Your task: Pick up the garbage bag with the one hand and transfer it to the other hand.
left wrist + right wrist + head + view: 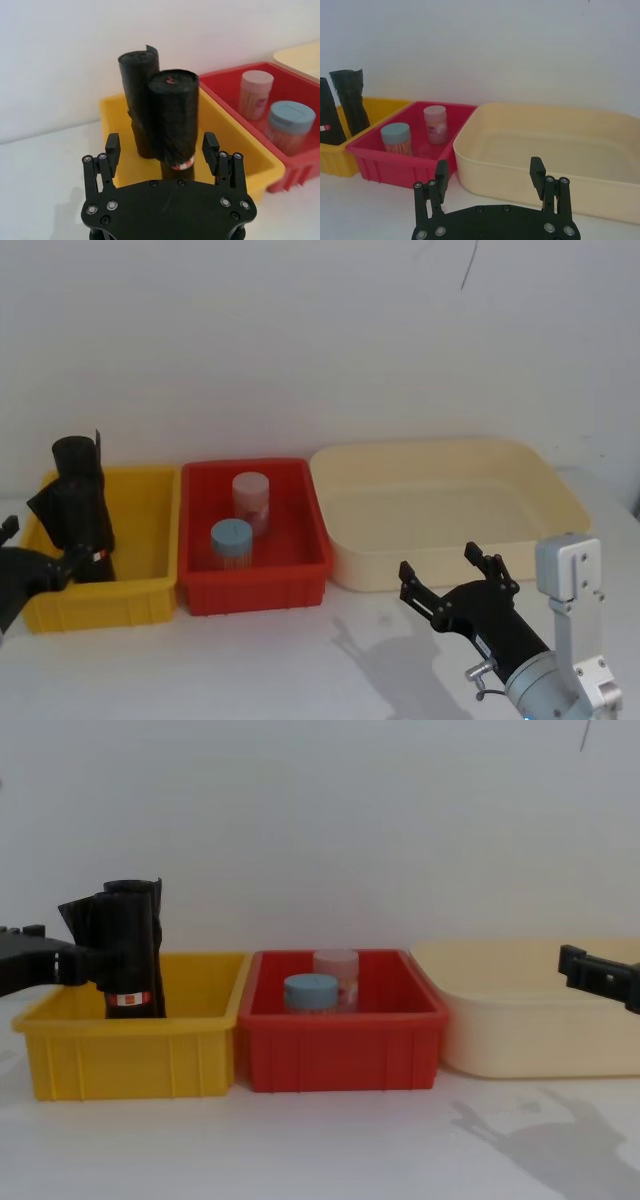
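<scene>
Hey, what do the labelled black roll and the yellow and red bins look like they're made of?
The garbage bag looks like thin black plastic film rolled tight: crinkly surface, dull sheen, with a red-and-white band, probably paper, low on it. The yellow bin and red bin look like rigid moulded plastic: smooth, slightly glossy, with ribbed walls and thick rims.

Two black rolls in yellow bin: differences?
The garbage bag has a red-and-white band near its lower end; the plain roll shows none. The plain roll has a loose flap sticking up; the garbage bag's top is flat. The garbage bag sits nearer the left end effector. Both black, roughly upright.
</scene>
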